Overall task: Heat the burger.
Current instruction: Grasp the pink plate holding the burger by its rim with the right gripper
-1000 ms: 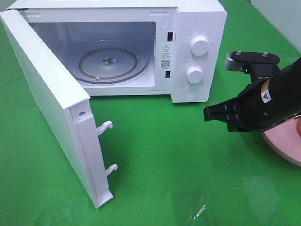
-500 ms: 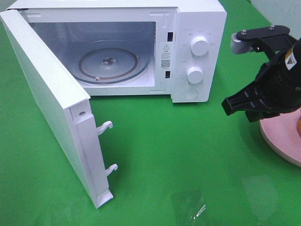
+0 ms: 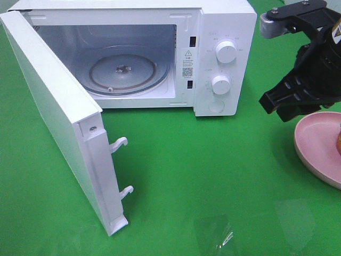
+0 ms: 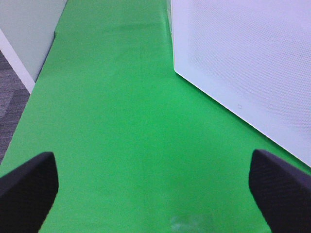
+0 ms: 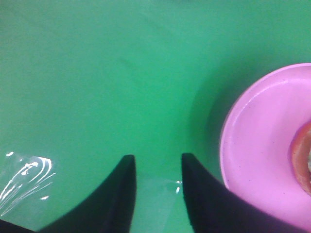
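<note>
currently the right pincer (image 5: pixel 156 162), parted and empty, hovers left of the pink plate (image 3: pixel 314 141) and should widen, then centre over the burger (image 5: pixel 302 154) before clasping gently.

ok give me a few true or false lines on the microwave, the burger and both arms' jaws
The microwave door stands open. True.
The burger sits on the turntable. False: it is on the pink plate; the turntable is bare.
The right jaws grip the plate. False: they are apart and empty, over the green cloth.
The left jaws stand wide apart, holding nothing. True.
</note>
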Robot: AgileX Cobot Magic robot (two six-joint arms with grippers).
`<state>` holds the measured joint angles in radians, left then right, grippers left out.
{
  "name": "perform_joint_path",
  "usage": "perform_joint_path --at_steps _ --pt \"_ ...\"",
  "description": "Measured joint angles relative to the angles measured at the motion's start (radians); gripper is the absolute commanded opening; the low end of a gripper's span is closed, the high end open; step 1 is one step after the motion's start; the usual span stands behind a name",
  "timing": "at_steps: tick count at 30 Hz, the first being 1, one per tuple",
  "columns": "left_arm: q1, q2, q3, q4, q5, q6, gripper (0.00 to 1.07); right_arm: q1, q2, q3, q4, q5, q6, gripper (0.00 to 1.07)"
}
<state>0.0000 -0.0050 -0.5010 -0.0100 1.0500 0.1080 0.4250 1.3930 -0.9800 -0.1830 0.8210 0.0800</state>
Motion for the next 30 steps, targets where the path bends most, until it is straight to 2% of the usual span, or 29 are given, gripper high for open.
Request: perform_joint_path --at_steps 1,2,3,4,5,6,7,8,18,20,22,30 --pt "0.0 0.0 0.0 0.0 0.0 0.0 1.0 0.0 0.0 0.0 0.0 0.0 0.0 0.56" --pt "0.0 0.0 0.0 0.0 0.0 0.0 1.0 -0.011 0.0 0.0 -0.005 -0.006 -0.006 0.72" --pt "0.0 0.0 0.0 0.0 0.0 0.0 1.0 -0.011 0.0 0.0 -0.005 -0.006 -0.006 0.72" --pt "0.0 0.0 0.0 0.0 0.0 0.0 1.0 -0.014 0.0 0.0 -0.009 -0.013 -0.007 0.79" --pt "0.0 0.0 0.0 0.0 0.0 0.0 1.0 -0.014 0.0 0.0 -0.009 -0.013 -0.007 0.79" --pt "0.0 0.0 0.0 0.0 0.0 0.0 1.0 -0.016 0.0 0.0 -0.016 -0.021 -0.014 0.91" --pt "0.0 0.0 0.0 0.0 0.0 0.0 1.0 -0.016 0.0 0.0 -0.016 -0.021 -0.014 0.91" --pt "0.0 0.0 0.0 0.0 0.0 0.0 1.0 -0.016 0.0 0.0 -0.031 -0.028 -0.028 0.96" --pt "0.0 0.0 0.0 0.0 0.0 0.0 1.0 -0.024 0.0 0.0 -0.054 -0.039 -0.034 0.95" --pt "0.0 0.0 0.0 0.0 0.0 0.0 1.0 -0.045 0.0 0.0 -0.051 -0.039 -0.034 0.94" --pt "-0.001 0.0 0.0 0.0 0.0 0.0 1.0 -0.106 0.0 0.0 -0.039 -0.044 -0.034 0.93" --pt "0.0 0.0 0.0 0.0 0.0 0.0 1.0 -0.194 0.018 0.0 -0.02 -0.076 -0.034 0.91"
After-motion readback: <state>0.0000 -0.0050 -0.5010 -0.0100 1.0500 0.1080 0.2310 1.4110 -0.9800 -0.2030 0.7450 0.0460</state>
